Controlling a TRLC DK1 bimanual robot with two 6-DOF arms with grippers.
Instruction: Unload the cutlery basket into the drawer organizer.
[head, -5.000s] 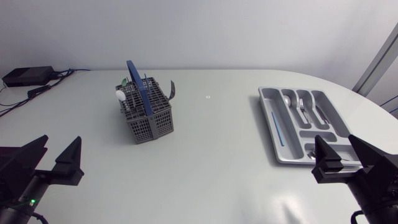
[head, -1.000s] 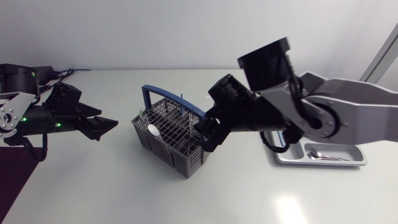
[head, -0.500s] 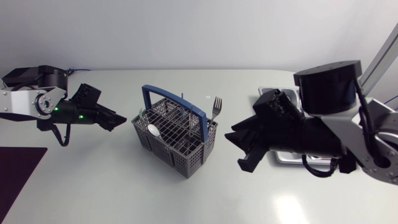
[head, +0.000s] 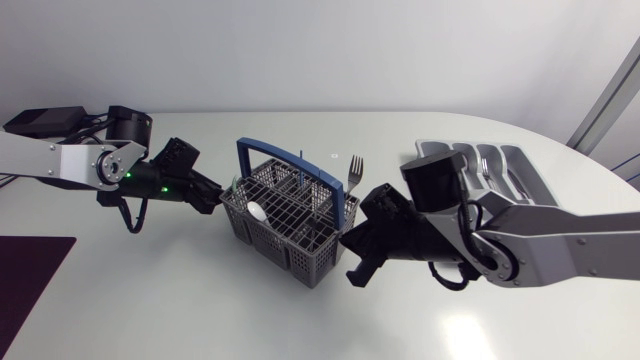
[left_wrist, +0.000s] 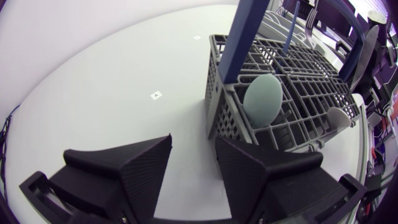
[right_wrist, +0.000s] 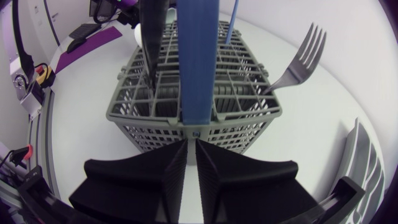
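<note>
The cutlery basket (head: 290, 225) stands near the middle of the worktop (head: 180, 300), well clear of every edge, with open surface on its near side. The drawer organizer (head: 500, 160) lies toward the right edge, and the right arm crosses between the two. The left hand (left_wrist: 193, 148) sits just outside the basket's left corner, fingers parted and holding nothing. The right hand (right_wrist: 191, 144) faces the basket's end wall below the blue handle (right_wrist: 198, 56). Its fingers are drawn almost together (only a thin slit shows) and grip nothing. A fork (head: 352, 172) stands tines-up in the basket's right corner. A small mark (head: 333, 157) on the worktop cannot be read. A black box (head: 40, 121) with cables occupies the far left corner.
</note>
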